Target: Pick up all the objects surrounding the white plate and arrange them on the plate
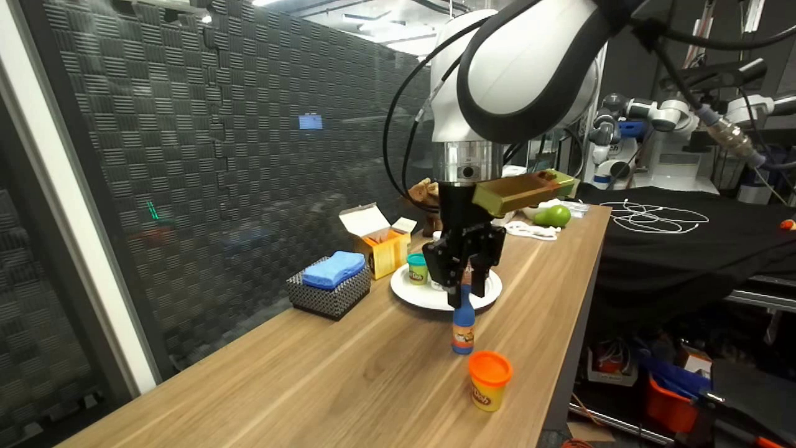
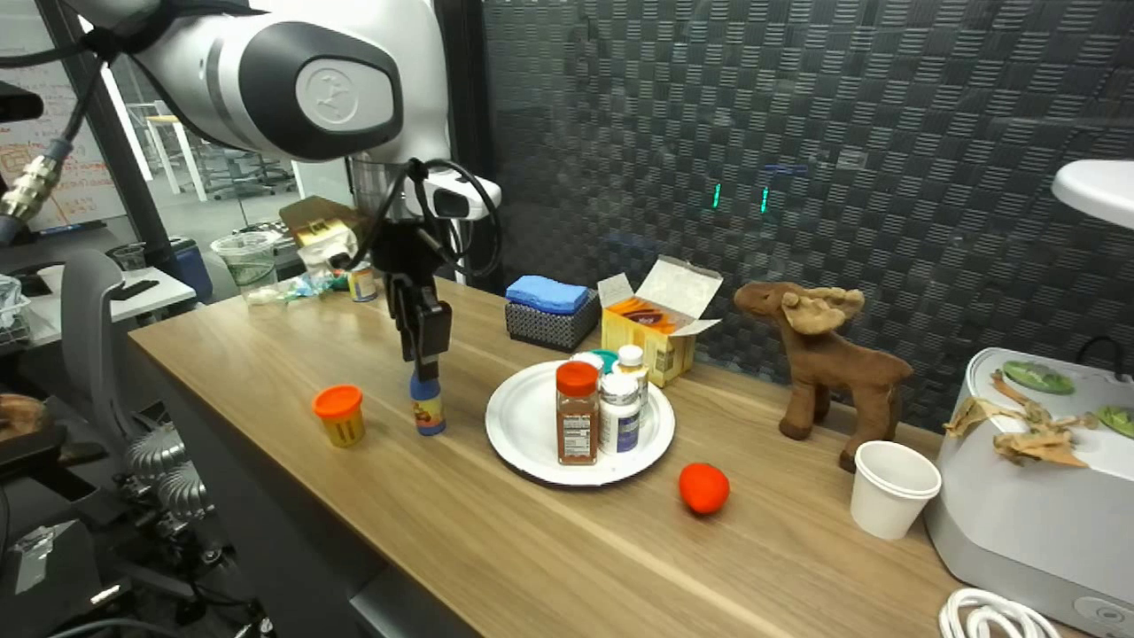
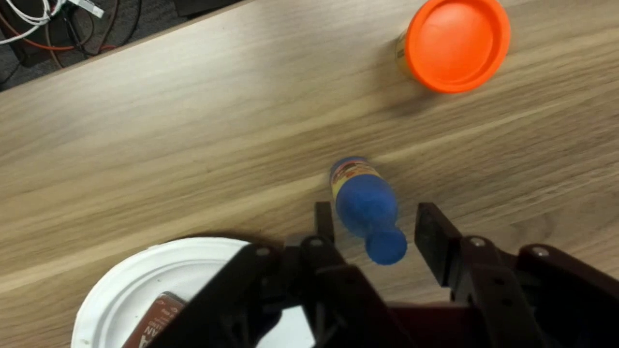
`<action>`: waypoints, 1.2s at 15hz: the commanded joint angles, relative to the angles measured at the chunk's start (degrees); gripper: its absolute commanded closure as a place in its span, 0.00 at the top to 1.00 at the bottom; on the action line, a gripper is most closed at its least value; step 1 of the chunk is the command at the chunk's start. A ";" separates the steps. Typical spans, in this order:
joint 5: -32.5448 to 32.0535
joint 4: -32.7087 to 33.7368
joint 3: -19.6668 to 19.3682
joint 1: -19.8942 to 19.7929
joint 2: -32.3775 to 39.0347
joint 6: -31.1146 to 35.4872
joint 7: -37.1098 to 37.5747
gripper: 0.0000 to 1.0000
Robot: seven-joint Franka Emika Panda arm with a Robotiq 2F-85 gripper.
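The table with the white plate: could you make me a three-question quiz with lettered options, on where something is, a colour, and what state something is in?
1. Where is the blue bottle compared with the white plate?
A. On top of it
B. Beside it
C. Underneath it

2. What colour is the lid of the tub nearest the blue bottle?
A. Green
B. Blue
C. Orange

3. How does the pincer stand?
A. Jaws apart, the bottle between them
B. Jaws pressed together on nothing
C. Jaws clamped on the plate's rim

Right letters:
1. B, since an exterior view shows a strip of table between bottle and plate.
2. C, since the wrist view shows the lid from above in bright orange.
3. A, since the wrist view shows a gap on either side of the bottle's top.
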 commanded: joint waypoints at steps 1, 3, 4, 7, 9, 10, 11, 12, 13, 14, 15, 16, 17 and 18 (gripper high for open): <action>-0.18 0.79 0.53 -0.20 -0.53 -0.63 0.24 0.18; -0.38 0.22 0.54 -0.10 -1.45 -0.60 0.66 0.09; -0.45 0.08 0.57 -0.05 -1.95 -0.66 0.76 0.08; -0.59 0.36 0.81 0.03 -3.40 -1.55 0.51 0.13; -1.70 1.21 0.79 -0.02 -4.51 -2.33 1.10 0.13; -2.73 2.11 0.59 -0.21 -4.65 -2.58 1.52 0.13; -4.06 3.09 0.36 -0.42 -4.56 -2.54 2.14 0.13; -4.83 4.20 0.27 -0.68 -4.19 -2.69 1.91 0.13; -5.22 5.73 0.09 -1.03 -3.14 -2.83 1.34 0.13; -5.71 7.06 -0.09 -1.32 -2.23 -2.95 1.07 0.13; -5.64 8.63 -0.28 -1.68 -0.97 -3.35 0.33 0.13; -5.73 10.01 -0.47 -1.98 0.11 -3.69 0.03 0.13; -5.52 11.24 -0.67 -2.24 1.08 -4.15 -0.25 0.13; -5.23 12.61 -0.90 -2.51 2.15 -4.72 -0.72 0.13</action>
